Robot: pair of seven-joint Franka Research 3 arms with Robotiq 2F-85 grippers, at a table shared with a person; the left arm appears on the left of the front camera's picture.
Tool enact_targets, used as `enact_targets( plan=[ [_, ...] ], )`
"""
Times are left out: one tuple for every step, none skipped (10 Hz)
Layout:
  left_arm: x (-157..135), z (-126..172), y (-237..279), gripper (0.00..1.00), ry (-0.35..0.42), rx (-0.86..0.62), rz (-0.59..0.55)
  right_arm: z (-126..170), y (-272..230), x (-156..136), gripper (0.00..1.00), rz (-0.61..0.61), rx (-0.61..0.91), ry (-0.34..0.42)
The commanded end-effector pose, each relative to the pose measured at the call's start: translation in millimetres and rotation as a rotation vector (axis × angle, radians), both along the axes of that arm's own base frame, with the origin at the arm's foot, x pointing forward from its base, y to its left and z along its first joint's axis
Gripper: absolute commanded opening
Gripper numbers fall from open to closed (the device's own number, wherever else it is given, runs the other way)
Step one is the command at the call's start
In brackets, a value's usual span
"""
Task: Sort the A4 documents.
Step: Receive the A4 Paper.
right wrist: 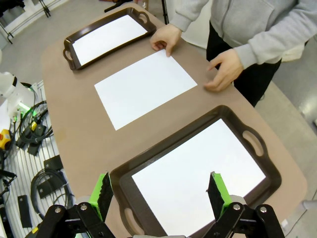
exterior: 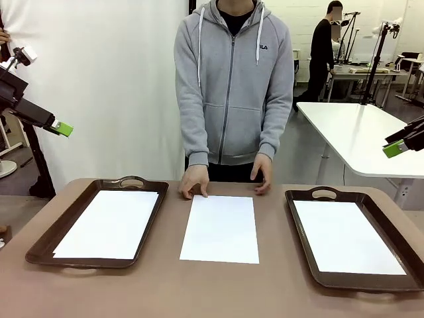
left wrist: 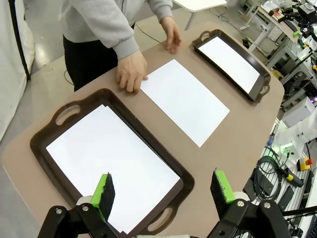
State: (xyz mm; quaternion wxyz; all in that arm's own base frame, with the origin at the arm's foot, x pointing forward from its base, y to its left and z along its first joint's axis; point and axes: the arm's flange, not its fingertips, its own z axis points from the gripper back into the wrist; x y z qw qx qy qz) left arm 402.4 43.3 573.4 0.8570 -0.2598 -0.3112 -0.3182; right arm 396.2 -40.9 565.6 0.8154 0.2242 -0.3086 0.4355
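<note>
A: Sheet (exterior: 220, 228) lying loose between the trays, long axis running from the person toward the robot?

B: Yes. Both grippers, left (exterior: 61, 128) and right (exterior: 395, 148), are hanging spread wide and empty, roughly equally far from it.

In the front view the right tray (exterior: 311, 194) runs off the picture's right edge at its near corner, and the tabletop (exterior: 165, 285) is cut by the bottom edge. The left arm (exterior: 23, 106) and right arm (exterior: 411, 138) show just their tips there, the rest lying beyond the frame sides. How many sheets lie stacked in either tray cannot be told.
</note>
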Motion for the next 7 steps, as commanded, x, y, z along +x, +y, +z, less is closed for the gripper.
enact_targets(
  plan=[
    [-0.3, 1.2, 0.0, 1.00, -0.006, -0.008, -0.003, -0.5, 0.2, -0.5, 1.00, 0.001, 0.006, 0.002],
    [-0.3, 1.2, 0.0, 1.00, -0.006, -0.008, -0.003, -0.5, 0.2, -0.5, 1.00, 0.001, 0.006, 0.002],
    [-0.3, 1.2, 0.0, 1.00, -0.006, -0.008, -0.003, -0.5, 0.2, -0.5, 1.00, 0.001, 0.006, 0.002],
    [-0.3, 1.2, 0.0, 1.00, -0.006, -0.008, -0.003, -0.5, 0.2, -0.5, 1.00, 0.001, 0.006, 0.002],
    [-0.3, 1.2, 0.0, 1.00, -0.006, -0.008, -0.003, -0.5, 0.2, -0.5, 1.00, 0.001, 0.006, 0.002],
    [-0.3, 1.2, 0.0, 1.00, -0.006, -0.008, -0.003, -0.5, 0.2, -0.5, 1.00, 0.001, 0.006, 0.002],
    [-0.3, 1.2, 0.0, 1.00, -0.006, -0.008, -0.003, -0.5, 0.2, -0.5, 1.00, 0.001, 0.006, 0.002]
  ],
)
